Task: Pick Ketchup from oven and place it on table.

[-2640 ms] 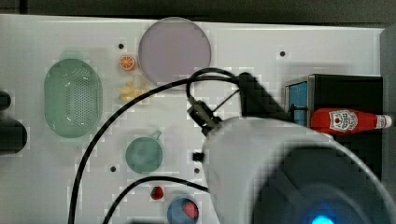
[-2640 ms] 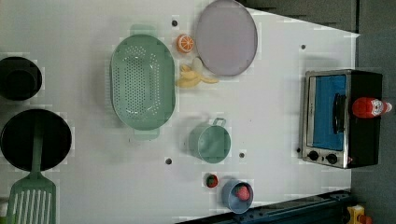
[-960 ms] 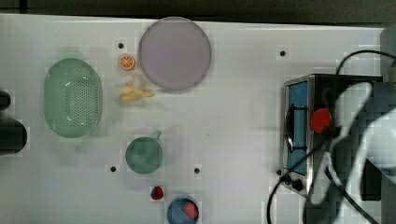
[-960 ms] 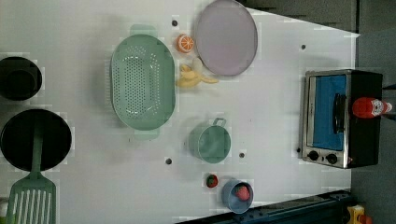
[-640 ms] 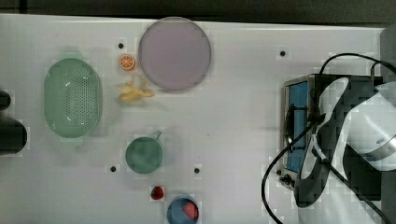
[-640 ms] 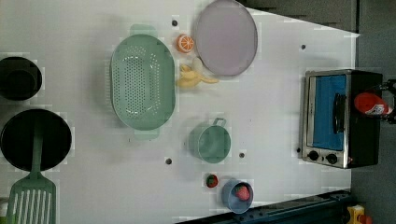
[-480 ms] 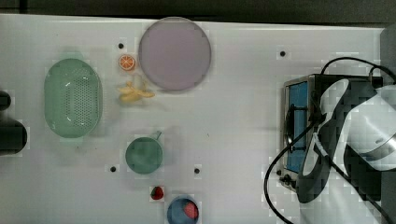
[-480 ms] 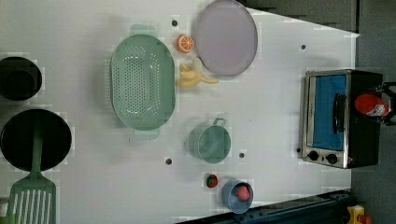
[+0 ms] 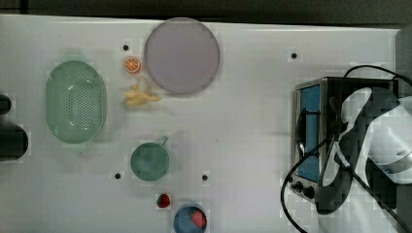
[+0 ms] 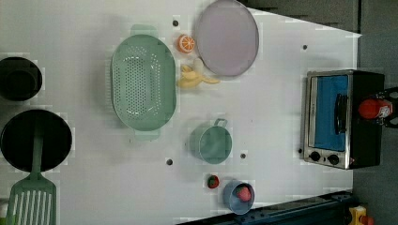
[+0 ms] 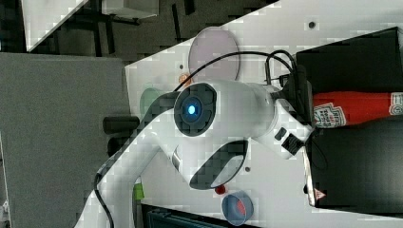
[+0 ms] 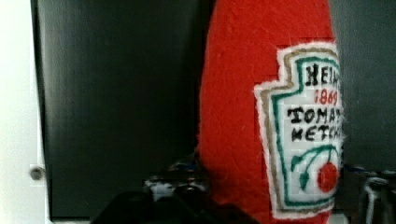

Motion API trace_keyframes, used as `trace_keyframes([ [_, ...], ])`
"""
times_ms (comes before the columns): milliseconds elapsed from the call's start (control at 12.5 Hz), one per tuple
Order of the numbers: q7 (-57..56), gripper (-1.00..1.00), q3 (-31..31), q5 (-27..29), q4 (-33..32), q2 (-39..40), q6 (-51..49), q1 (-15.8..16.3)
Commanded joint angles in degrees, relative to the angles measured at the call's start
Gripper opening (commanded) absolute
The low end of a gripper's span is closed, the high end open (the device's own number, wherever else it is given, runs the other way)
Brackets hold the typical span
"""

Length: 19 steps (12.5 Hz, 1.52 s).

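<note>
The Ketchup (image 11: 356,108), a red bottle with a white shield label, lies on its side on the black top of the oven (image 11: 351,61). My gripper (image 11: 311,109) sits at the bottle's wide end, straddling it. In the wrist view the Ketchup (image 12: 243,116) is very close, against the dark oven top. In the left view the Ketchup (image 10: 373,108) pokes out at the right edge of the oven (image 10: 328,117). In the top view my arm covers the bottle and part of the oven (image 9: 311,126), whose door is closed. The white table (image 9: 243,136) lies to the top view's left of the oven.
On the table are a purple plate (image 9: 181,54), a green colander (image 9: 76,101), an orange slice (image 9: 131,64), a banana (image 9: 139,95), a teal cup (image 9: 149,161), a strawberry (image 9: 163,200) and a blue bowl (image 9: 189,218). Black pans (image 10: 35,140) and a green spatula (image 10: 32,201) sit at the left view's left.
My arm has swung over the oven and settled lower on the bottle. In the left view the white cap is gone from sight and dark gripper parts now flank the red bottle.
</note>
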Motion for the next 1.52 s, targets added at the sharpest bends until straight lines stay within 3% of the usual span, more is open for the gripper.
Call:
trace_keyframes([
  [80, 0.54, 0.26, 0.12, 0.06, 0.58, -2.24, 1.44, -0.28],
  [400, -2.75, 0.26, 0.16, -1.31, 3.41, -7.31, -1.23, 2.1],
  [640, -3.73, 0.26, 1.29, -6.86, 4.95, -12.82, -5.3, 6.24],
  [1040, -3.73, 0.26, 10.3, -9.8, 4.77, -21.01, -19.72, 12.94],
  [1520, -3.55, 0.26, 20.78, -10.41, -2.11, -22.69, -20.51, 15.34],
])
